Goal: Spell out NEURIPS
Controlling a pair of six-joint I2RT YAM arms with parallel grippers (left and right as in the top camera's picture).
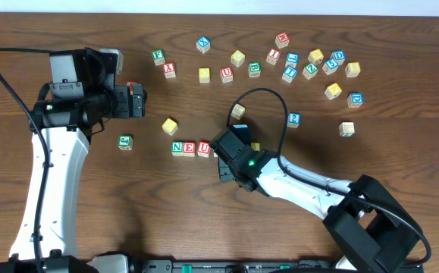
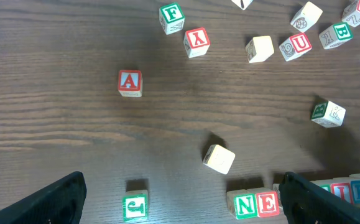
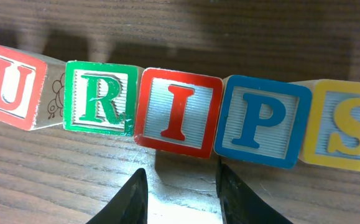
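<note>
In the right wrist view the cubes stand side by side in a slightly bowed row: red U [image 3: 9, 84], green R [image 3: 100, 98], red I [image 3: 178, 112], blue P [image 3: 262, 121] and yellow S [image 3: 347, 126]. My right gripper [image 3: 181, 171] is just in front of the I, its jaws a little apart with nothing between them. Overhead, green N [image 1: 177, 148], red E [image 1: 189, 148] and U [image 1: 203, 148] show; the right gripper [image 1: 227, 154] hides the rest of the row. My left gripper [image 1: 137, 101] hangs wide open over the table at the left, holding nothing.
Many loose letter cubes lie along the back, among them a red A [image 2: 130, 82] and a red U [image 2: 296, 45]. A yellow cube [image 1: 170, 125], a green cube [image 1: 125, 142] and a blue one [image 1: 293, 119] sit near the row. The right arm's cable [image 1: 261, 95] loops above it.
</note>
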